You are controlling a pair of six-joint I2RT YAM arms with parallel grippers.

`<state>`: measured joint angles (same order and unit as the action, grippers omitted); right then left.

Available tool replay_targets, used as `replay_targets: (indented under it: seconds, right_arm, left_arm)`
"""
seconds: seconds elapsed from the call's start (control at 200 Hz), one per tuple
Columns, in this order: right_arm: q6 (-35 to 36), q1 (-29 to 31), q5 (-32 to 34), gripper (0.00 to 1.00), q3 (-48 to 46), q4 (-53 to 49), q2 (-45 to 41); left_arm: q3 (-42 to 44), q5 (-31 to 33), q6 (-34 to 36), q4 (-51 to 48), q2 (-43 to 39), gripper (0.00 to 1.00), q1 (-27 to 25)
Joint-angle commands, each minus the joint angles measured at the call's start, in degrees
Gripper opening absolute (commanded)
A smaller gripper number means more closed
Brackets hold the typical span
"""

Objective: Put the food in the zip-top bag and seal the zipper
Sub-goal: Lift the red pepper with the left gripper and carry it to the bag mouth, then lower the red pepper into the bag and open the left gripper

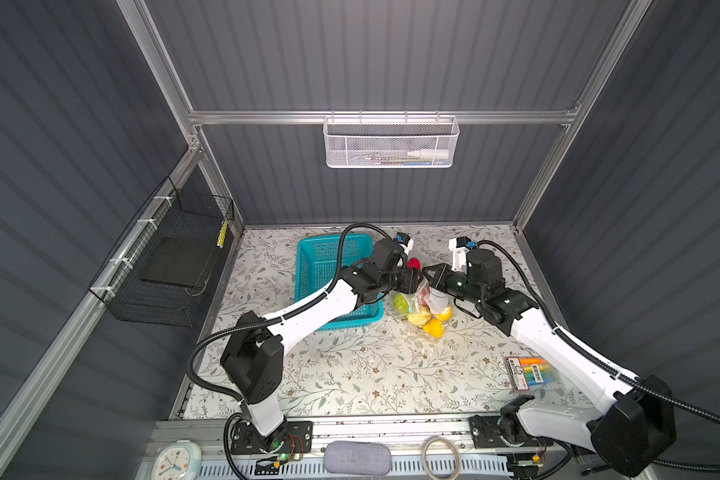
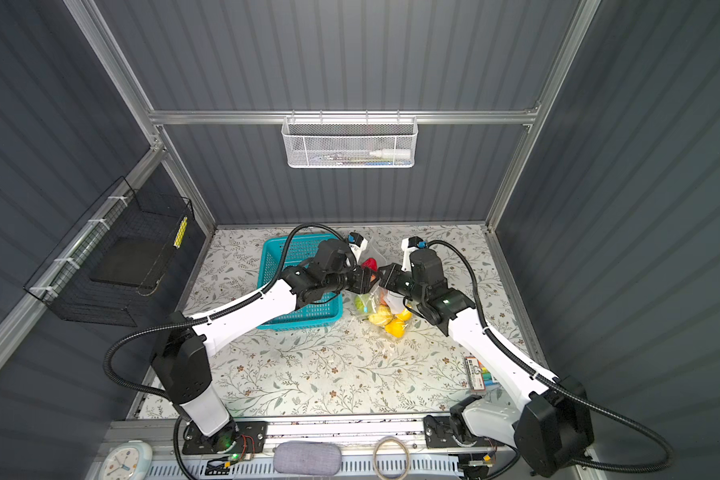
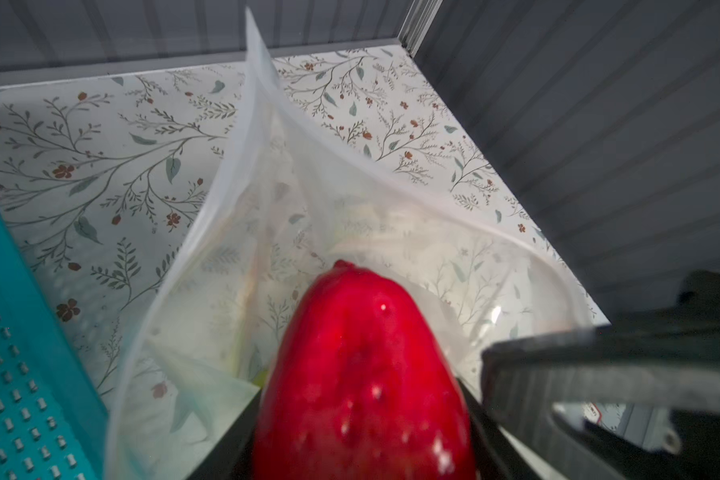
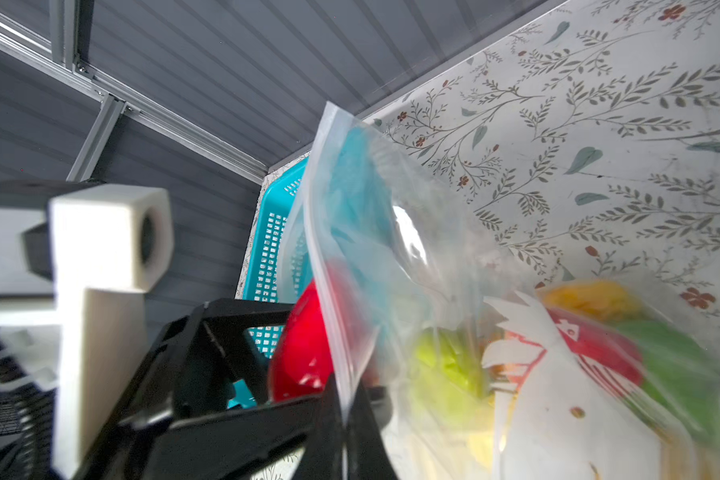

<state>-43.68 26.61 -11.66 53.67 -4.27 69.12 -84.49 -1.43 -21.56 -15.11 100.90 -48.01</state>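
Bag (image 1: 433,301) just right of basket (image 1: 308,266), food (image 1: 434,328) seemingly inside; marker pack (image 1: 526,372) well apart, front right.

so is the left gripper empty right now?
No, the left gripper grips the red toy strawberry between its fingers, at the open mouth of the zip-top bag.

2 top cams overhead; 2 wrist cams close, both on bag (image 3: 267,174).

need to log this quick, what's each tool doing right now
left tool: holding the red toy fruit
right tool: shut on the bag edge
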Motion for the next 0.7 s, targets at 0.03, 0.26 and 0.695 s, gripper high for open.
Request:
replay_targets:
  seconds: [0.03,0.26,0.695]
  right_arm:
    - [-0.78,0.37,-1.62,0.0,-0.84,2.61,-2.41]
    - [-0.99,0.37,-0.38,0.0,-2.96,3.4,-4.0]
    - [-0.02,0.38,0.05,0.0,-3.65,4.19,-4.1]
  left_arm:
    - [-2.48,2.63,-0.78,-5.45,1.74,0.56,-1.11]
    - [-6.18,4.2,0.87,-9.31,3.17,0.56,-1.39]
    - [-14.09,3.22,-0.36,-15.26,6.29,0.86,-2.44]
